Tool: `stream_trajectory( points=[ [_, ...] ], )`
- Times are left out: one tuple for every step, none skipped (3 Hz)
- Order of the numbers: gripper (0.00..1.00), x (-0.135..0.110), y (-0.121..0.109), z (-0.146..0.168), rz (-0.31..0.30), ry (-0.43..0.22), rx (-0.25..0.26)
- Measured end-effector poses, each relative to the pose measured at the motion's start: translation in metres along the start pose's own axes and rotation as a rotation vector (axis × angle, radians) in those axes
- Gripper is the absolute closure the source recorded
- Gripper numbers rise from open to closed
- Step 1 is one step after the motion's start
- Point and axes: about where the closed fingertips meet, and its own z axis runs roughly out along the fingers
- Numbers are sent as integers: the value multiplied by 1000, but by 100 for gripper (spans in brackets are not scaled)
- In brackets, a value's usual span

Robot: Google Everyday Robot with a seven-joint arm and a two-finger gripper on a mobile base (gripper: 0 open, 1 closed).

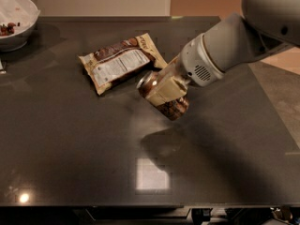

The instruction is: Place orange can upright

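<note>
I have the orange can (174,108) clamped across its middle in the gripper (165,91), the jaws clenched on its sides, out over the middle of the table (70,149). The can is tilted, with its silver top aimed up and to the left toward the snack bag (121,63) and its base lower and to the right. I read it as off the surface, since its shadow lies apart from it on the dark top below. Gripping the sides makes sense to me because it leaves the base free to meet the table. The wrist comes in from the right at a slant, which is why the can sits at this angle. To stand it up I would need to roll the wrist until the top faces straight up, then lower it. The bowl (18,36) is well apart at the far left corner.
</note>
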Motion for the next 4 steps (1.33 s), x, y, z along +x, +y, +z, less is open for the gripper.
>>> stream_trajectory(
  points=[
    [100,-3,1,-18,-16,-186,10],
    [100,-2,1,-36,-37,-368,11],
    [100,6,-3,-44,-34,-511,-10],
    [100,14,-7,-40,-21,-599,-44]
  ],
)
